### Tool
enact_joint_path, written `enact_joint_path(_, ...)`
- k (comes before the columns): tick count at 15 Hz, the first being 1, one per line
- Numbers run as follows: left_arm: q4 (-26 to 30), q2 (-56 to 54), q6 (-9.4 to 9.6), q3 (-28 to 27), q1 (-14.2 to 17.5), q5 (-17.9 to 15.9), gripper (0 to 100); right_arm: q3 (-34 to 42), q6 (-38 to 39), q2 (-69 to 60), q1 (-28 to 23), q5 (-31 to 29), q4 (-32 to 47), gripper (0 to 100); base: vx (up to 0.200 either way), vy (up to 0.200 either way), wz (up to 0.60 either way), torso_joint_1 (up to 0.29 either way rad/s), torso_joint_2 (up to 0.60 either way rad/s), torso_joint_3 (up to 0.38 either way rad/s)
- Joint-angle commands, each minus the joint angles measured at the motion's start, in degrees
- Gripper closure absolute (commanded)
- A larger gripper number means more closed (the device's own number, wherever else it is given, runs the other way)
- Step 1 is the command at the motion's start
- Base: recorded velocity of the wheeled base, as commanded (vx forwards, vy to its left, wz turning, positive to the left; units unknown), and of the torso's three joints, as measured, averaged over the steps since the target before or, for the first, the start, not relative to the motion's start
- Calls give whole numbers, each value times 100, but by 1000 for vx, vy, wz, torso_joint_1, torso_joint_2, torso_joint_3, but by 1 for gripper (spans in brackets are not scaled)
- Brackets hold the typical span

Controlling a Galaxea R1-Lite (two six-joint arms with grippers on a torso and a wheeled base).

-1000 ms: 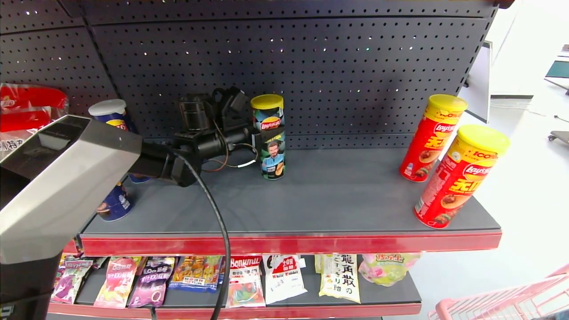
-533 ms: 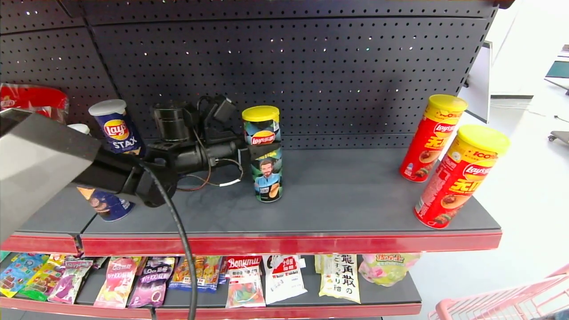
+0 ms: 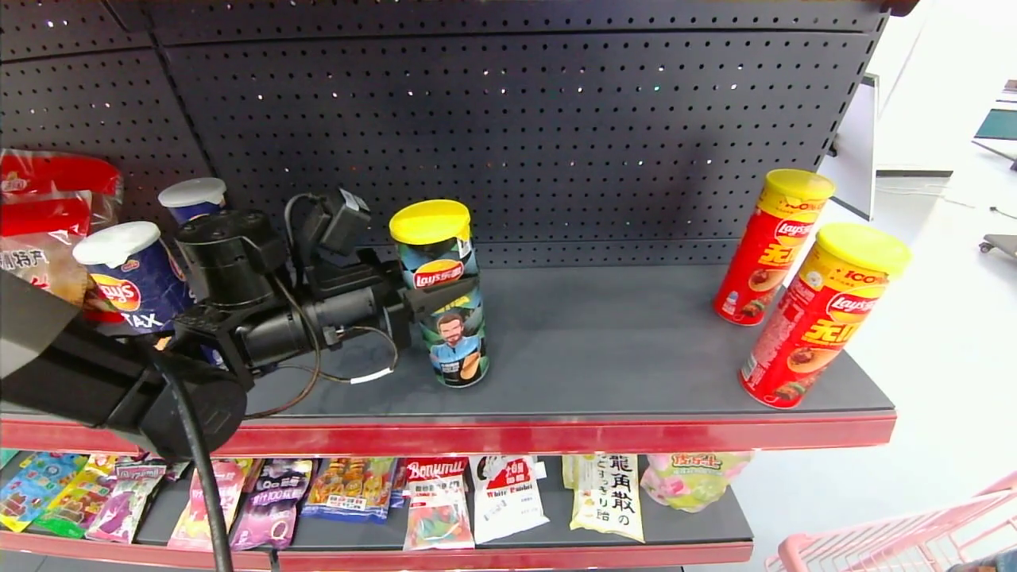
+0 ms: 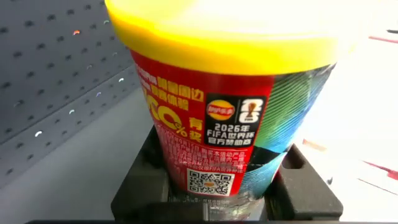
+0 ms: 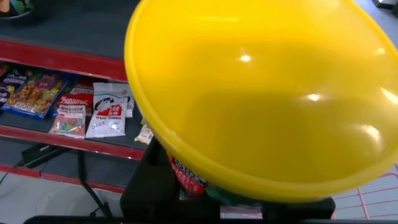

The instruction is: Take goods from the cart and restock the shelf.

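The big dark shelf (image 3: 604, 357) is taking up most of the head view. The left arm (image 3: 262, 326) is sitting low on the left of the frame. The left tool (image 3: 442, 302) is squeezing tight around the chip can (image 3: 454, 351) with the yellow lid, left of the middle and near the shelf's front edge. The can is standing nearly straight. I am not able to tell if its bottom is touching the shelf.

I am thinking the good way is keeping it straight, lowering it until it is sitting flat, and only then letting go. It should be staying clear of the blue cans (image 3: 131, 278) on the left.

The left wrist view is showing something extra: dark pads (image 4: 144, 186) pressing both sides of the can, low down. The right wrist view is showing the right tool (image 5: 224, 199), which seems to be gripping the other can (image 5: 261, 93), with snack bags (image 5: 106, 118) lying on the lower shelf behind it.
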Motion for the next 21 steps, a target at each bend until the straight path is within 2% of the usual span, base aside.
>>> enact_joint_path(1, 16, -24, 0, -160, -3, 59, 100, -11, -2, 32, 2, 0, 8, 100, 0, 0, 0, 0, 0, 0)
enact_joint_path(4, -19, -41, 0, -318, -117, 331, 100, -37, -19, 85, 2, 9, 8, 100, 0, 0, 0, 0, 0, 0)
enact_joint_path(6, -28, -32, 17, -310, -126, 393, 100, -142, -19, 103, 2, 0, 25, 100, 0, 0, 0, 0, 0, 0)
enact_joint_path(7, -28, -32, 123, -222, -109, 393, 100, -134, -19, 85, -7, -9, 25, 100, 0, 0, 0, 0, 0, 0)
enact_joint_path(9, -19, -32, 140, -204, -188, 489, 100, -151, -19, 103, -16, -9, 8, 100, 0, 0, 0, 0, 0, 0)
enact_joint_path(10, -1, -50, 149, -186, -214, 762, 100, -186, -19, 129, -33, -9, 8, 100, 0, 0, 0, 0, 0, 0)
enact_joint_path(12, 122, -94, 149, -37, -249, 938, 100, -204, -19, 129, -33, 0, 8, 100, 0, 0, 0, 0, 0, 0)
enact_joint_path(14, 227, -182, 132, 191, -240, 832, 100, -213, -19, 103, -42, 0, 8, 100, 0, 0, 0, 0, 0, 0)
enact_joint_path(16, 447, -358, 35, 367, -205, 463, 100, -222, -19, 50, -42, -9, 8, 100, 0, 0, 0, 0, 0, 0)
enact_joint_path(17, 517, -410, 35, 420, -170, 384, 100, -230, -19, 24, -42, -17, 8, 100, 0, 0, 0, 0, 0, 0)
enact_joint_path(21, 543, -358, 44, 332, 23, 261, 100, -239, -37, 24, -51, -35, 8, 100, 0, 0, 0, 0, 0, 0)
